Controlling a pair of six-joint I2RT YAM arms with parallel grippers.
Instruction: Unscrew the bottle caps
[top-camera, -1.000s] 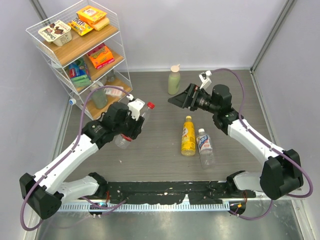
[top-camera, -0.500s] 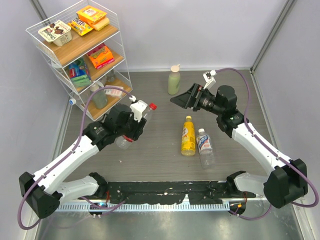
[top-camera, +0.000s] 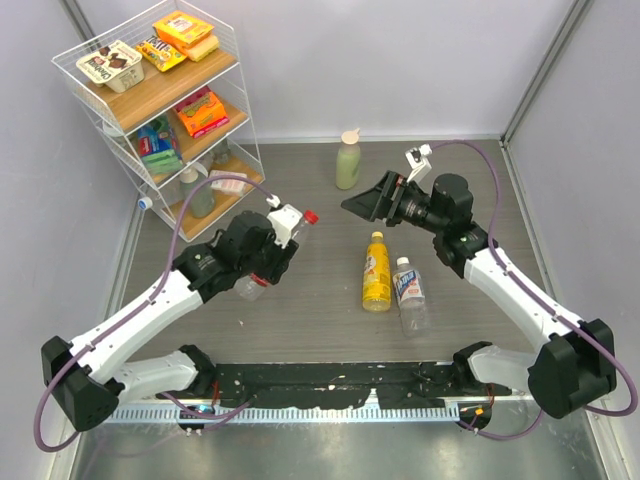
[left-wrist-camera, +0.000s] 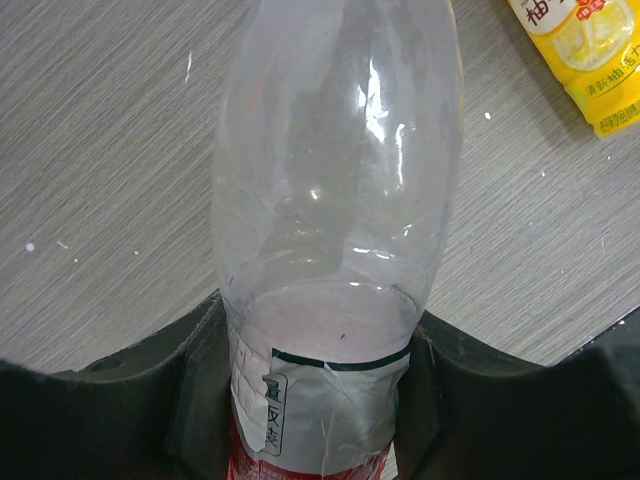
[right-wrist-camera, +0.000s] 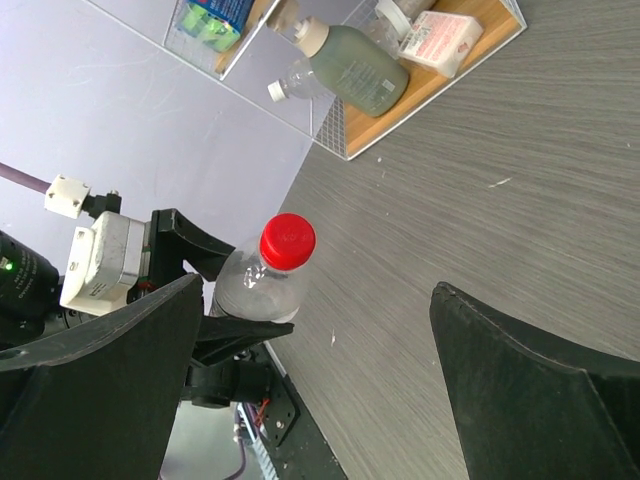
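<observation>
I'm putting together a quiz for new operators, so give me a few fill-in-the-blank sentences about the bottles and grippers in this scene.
1. The left gripper is shut on a clear bottle whose cap is coloured ___.
2. The right gripper has its jaws ___ and holds nothing.
3. On the table lie ___ bottles on their sides: the yellow bottle and the white-capped bottle.

Missing words: red; open; two.
</observation>
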